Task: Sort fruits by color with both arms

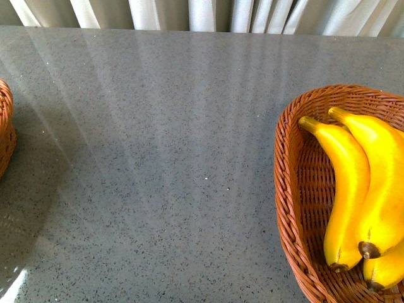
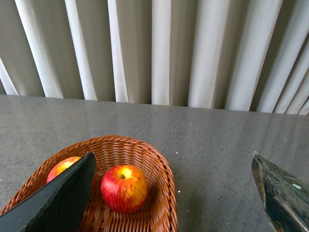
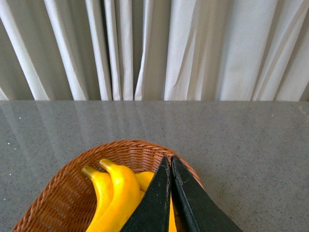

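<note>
Three yellow bananas (image 1: 356, 189) with brown tips lie in a brown wicker basket (image 1: 297, 189) at the right of the front view. They also show in the right wrist view (image 3: 118, 195), under my right gripper (image 3: 170, 162), which is shut and empty above that basket (image 3: 63, 188). In the left wrist view, two red apples lie in another wicker basket (image 2: 159, 193): one streaked with yellow (image 2: 124, 187), one (image 2: 63, 166) partly hidden behind a finger (image 2: 58, 203). My left gripper (image 2: 174, 193) is open and empty above that basket's edge. No arm shows in the front view.
The grey speckled table (image 1: 164, 158) runs between the two baskets. The apple basket's rim (image 1: 5, 126) shows at the front view's left edge. White curtains (image 1: 202, 12) hang behind the table's far edge.
</note>
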Robot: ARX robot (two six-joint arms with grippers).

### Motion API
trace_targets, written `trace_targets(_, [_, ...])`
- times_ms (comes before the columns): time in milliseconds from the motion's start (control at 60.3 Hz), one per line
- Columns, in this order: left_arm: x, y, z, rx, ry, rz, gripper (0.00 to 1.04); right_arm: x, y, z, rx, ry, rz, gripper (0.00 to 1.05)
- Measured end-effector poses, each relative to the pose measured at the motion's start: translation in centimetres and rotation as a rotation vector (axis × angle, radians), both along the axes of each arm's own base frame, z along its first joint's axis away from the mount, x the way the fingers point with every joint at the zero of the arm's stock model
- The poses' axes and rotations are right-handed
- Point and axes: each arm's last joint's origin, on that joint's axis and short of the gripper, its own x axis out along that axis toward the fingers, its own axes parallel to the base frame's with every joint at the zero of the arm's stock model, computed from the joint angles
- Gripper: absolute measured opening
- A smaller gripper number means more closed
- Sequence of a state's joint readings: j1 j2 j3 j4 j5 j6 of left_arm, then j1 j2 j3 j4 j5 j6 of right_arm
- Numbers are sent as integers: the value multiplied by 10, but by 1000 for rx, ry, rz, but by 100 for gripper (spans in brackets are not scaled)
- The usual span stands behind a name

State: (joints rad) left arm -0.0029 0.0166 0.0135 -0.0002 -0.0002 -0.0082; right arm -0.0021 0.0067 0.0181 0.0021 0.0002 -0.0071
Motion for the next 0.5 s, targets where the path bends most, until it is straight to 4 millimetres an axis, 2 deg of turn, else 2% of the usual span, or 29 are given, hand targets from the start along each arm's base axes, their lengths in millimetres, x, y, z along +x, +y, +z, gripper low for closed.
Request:
trace_targets(249, [0,0,0,0,0,0,96,0,0,0,0,0,0,4])
trace_targets(497, [0,0,0,0,0,0,96,0,0,0,0,0,0,46])
